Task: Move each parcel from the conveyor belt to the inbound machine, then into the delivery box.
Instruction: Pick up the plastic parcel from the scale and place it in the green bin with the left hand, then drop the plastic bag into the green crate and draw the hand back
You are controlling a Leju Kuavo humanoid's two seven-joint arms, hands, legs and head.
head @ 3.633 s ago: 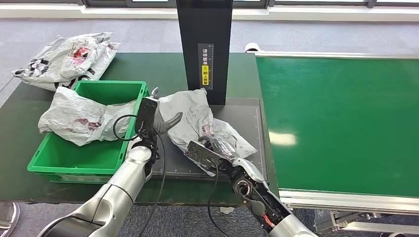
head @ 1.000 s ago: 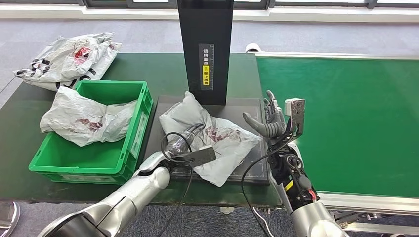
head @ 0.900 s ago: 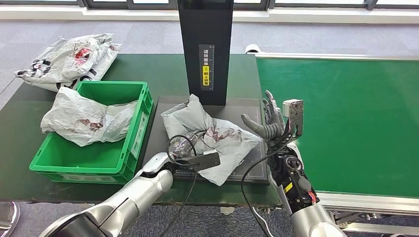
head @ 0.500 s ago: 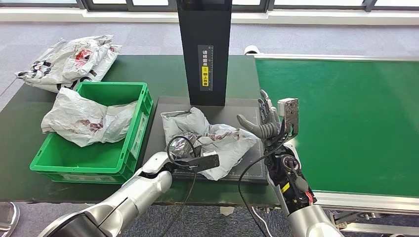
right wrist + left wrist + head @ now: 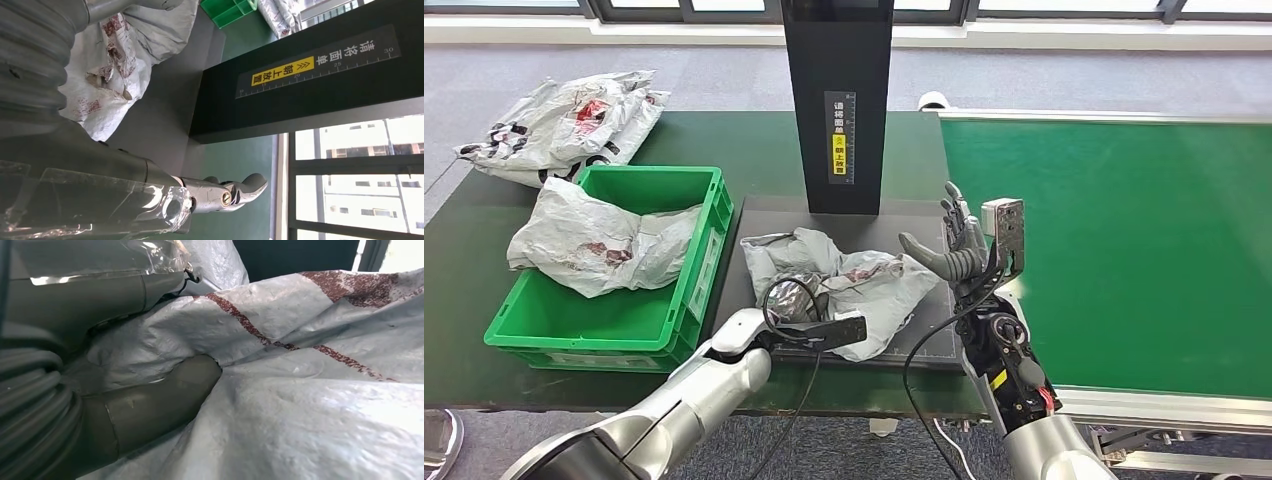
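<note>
A crumpled grey parcel (image 5: 856, 283) with red marks lies on the dark platform (image 5: 924, 222) of the inbound machine, in front of its black column (image 5: 839, 100). My left hand (image 5: 790, 300) grips the parcel's near left edge. In the left wrist view its thumb (image 5: 165, 395) presses into the wrinkled parcel (image 5: 310, 365) and the fingers close over a fold. My right hand (image 5: 954, 245) is raised beside the parcel's right end, fingers spread and holding nothing. In the right wrist view the right hand (image 5: 150, 185) hangs free of the parcel (image 5: 115, 75).
The green delivery box (image 5: 544, 325) stands left of the platform with another grey parcel (image 5: 594, 235) draped over its far left corner. More parcels (image 5: 564, 115) are piled at the table's back left. The green conveyor belt (image 5: 1124, 250) runs along the right.
My right hand let go of the parcel and rose at its right. My left hand came from the box edge and took the parcel, which has bunched up and slid nearer.
</note>
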